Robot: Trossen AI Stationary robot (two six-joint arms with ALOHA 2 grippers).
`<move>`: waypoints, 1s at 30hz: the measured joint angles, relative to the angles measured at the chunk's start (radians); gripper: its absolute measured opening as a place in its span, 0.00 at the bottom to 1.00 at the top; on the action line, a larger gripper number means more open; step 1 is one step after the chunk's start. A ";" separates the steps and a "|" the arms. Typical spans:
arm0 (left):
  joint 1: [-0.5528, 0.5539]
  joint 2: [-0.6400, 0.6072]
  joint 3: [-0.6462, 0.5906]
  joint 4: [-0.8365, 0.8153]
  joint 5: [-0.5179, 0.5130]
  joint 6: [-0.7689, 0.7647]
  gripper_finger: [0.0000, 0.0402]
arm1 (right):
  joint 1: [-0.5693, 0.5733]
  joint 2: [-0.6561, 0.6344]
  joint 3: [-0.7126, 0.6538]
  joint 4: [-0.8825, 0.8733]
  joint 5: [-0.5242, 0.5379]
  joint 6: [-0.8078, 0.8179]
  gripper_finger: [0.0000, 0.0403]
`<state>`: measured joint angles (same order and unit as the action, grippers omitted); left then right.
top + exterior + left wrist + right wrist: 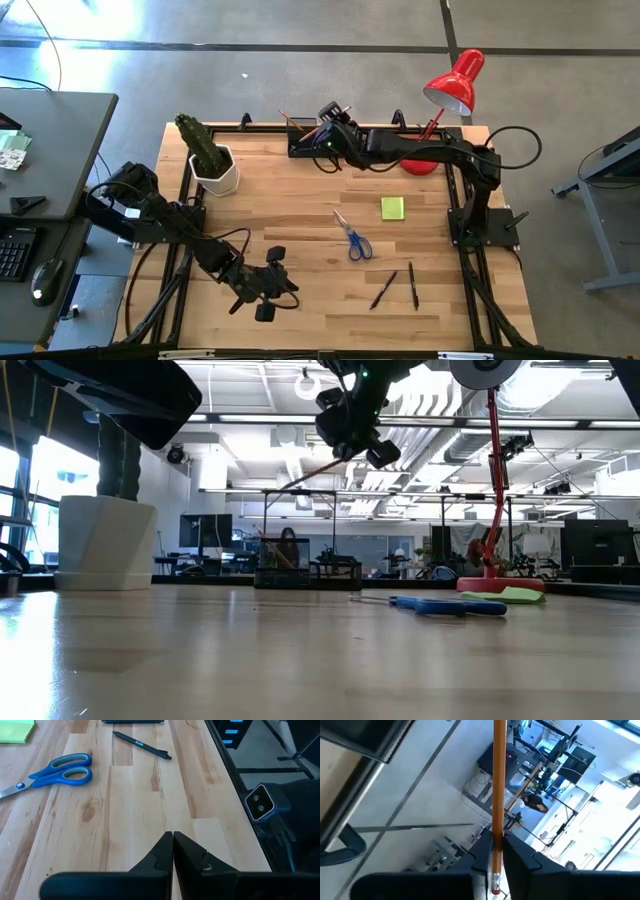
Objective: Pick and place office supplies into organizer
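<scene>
Overhead: right gripper [322, 127] at far edge above organizer [306, 141], clamped on pencil [306, 133]; scissors [352, 238], pad [392, 208], pens [384, 289] loose mid-table. Low: pencil tilted, clear of box. Left wrist: left gripper [173, 851] closed, empty, parked near edge; pen print unreadable. Right wrist: pencil pinched. Placing step; next, lower, release.

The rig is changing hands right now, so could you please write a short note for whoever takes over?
Right gripper: shut on a pencil, raised over the organizer at the table's far edge.
Left gripper: shut, empty, near the front edge.
Done: at least one pencil seems to stand in the organizer.
Left: drop the held pencil in, then the scissors, sticky-note pad and two pens.
</scene>
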<state>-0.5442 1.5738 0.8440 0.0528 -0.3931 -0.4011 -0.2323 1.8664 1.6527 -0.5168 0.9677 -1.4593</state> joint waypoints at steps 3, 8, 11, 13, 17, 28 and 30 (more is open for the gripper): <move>0.000 0.000 0.000 0.000 0.000 0.000 0.01 | -0.011 0.000 0.000 0.027 0.001 -0.074 0.07; 0.001 0.000 0.000 0.001 -0.015 -0.001 0.01 | -0.026 0.001 0.000 0.032 -0.024 -0.323 0.05; 0.001 0.000 0.000 0.002 -0.016 -0.012 0.01 | -0.036 0.016 -0.001 0.065 -0.026 -0.433 0.04; 0.001 0.000 0.000 0.001 -0.016 -0.026 0.01 | -0.039 0.034 -0.001 0.125 -0.029 -0.444 0.04; 0.001 0.000 0.000 -0.002 -0.017 -0.044 0.01 | -0.057 0.072 -0.001 0.214 -0.034 -0.496 0.04; 0.001 0.000 0.000 0.000 -0.019 -0.085 0.01 | -0.139 0.151 -0.001 0.456 -0.087 -0.798 0.04; 0.001 0.000 0.000 0.010 -0.020 -0.086 0.01 | -0.153 0.152 -0.001 0.472 -0.115 -0.819 0.04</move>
<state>-0.5434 1.5738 0.8440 0.0624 -0.4127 -0.4870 -0.3855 2.0182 1.6516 -0.0443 0.8528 -2.2785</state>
